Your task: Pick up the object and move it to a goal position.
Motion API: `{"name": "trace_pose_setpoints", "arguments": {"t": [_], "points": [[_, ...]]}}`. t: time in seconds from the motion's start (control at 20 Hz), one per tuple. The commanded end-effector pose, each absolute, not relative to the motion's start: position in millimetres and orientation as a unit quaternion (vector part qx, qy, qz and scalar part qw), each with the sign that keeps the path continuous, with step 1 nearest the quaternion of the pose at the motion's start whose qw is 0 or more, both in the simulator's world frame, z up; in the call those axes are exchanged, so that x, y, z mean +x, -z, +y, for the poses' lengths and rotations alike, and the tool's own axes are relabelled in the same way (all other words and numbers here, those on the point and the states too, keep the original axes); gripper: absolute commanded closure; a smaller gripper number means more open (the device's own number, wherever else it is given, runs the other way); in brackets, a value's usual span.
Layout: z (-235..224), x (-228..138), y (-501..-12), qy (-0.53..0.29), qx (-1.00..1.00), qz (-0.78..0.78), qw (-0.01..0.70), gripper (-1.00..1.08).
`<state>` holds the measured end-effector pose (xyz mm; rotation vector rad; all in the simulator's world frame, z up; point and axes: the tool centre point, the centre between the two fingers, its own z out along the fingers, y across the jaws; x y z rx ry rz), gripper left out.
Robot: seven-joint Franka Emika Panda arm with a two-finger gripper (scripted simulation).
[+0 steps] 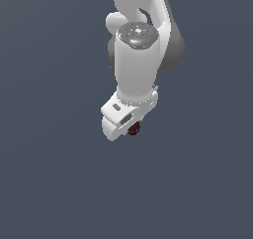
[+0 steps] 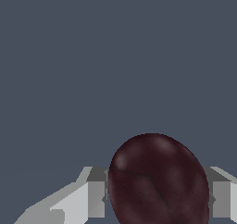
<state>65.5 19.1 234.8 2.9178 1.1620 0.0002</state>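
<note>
A plain slate-grey surface (image 1: pixel 49 183) fills the background of both views. The white and grey robot arm (image 1: pixel 136 55) reaches down from twelve o'clock in the exterior view, ending in a white gripper (image 1: pixel 132 128) near the centre. The gripper is clamped on the small dark maroon bumpy ball (image 1: pixel 134 130), which the wrist view shows pressed between the two grey fingers (image 2: pixel 96 193).

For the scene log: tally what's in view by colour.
Dark maroon: 1, the ball, between the jaws of the gripper
White: 1, the arm with its gripper
Total: 2
</note>
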Motion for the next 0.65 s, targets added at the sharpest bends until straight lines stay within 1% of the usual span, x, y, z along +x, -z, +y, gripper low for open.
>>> {"name": "trace_pose_setpoints", "arguments": {"t": [0.0, 0.3, 0.6], "points": [[21.2, 63.7, -252.1, 0.0, 0.929, 0.37, 0.0, 1.08], [24.0, 62.6, -271.7, 0.0, 0.929, 0.37, 0.0, 1.08], [23.2, 64.1, -269.4, 0.0, 0.929, 0.37, 0.0, 1.08]]}}
